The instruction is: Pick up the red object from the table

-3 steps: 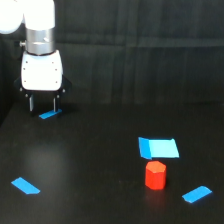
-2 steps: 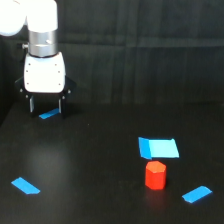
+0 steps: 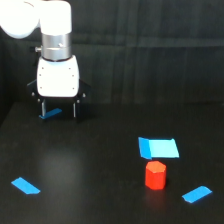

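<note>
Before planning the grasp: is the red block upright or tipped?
Upright: the red block stands on the table with its flat hexagonal top facing up.

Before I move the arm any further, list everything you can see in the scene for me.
red object: one, red-orange, standing on the table toward the exterior view's right, just below the large blue patch.
blue tape pieces: four, bright blue; a large patch, a strip at the view's lower right, a strip at the lower left, and one between the gripper's fingers.
table: one, matte black.
curtain backdrop: one, black, behind the table.
gripper: one, white housing with dark fingers, open, at the view's upper left.
</note>
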### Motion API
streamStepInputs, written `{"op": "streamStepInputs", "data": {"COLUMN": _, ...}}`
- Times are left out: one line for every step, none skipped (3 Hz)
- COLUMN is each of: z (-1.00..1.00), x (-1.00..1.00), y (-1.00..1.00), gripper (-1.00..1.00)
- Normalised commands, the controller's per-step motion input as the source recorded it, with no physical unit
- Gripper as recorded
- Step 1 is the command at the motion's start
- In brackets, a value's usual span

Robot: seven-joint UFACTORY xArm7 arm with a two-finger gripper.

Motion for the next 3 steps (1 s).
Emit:
{"op": "streamStepInputs", "data": {"z": -0.1, "x": 0.92, "y": -0.86, "gripper": 1.0}}
{"op": "streamStepInputs", "data": {"z": -0.01, "x": 0.97, "y": -0.86, "gripper": 0.94}}
{"op": "streamStepInputs", "data": {"z": -0.14, "x": 0.92, "y": -0.81, "gripper": 0.97}}
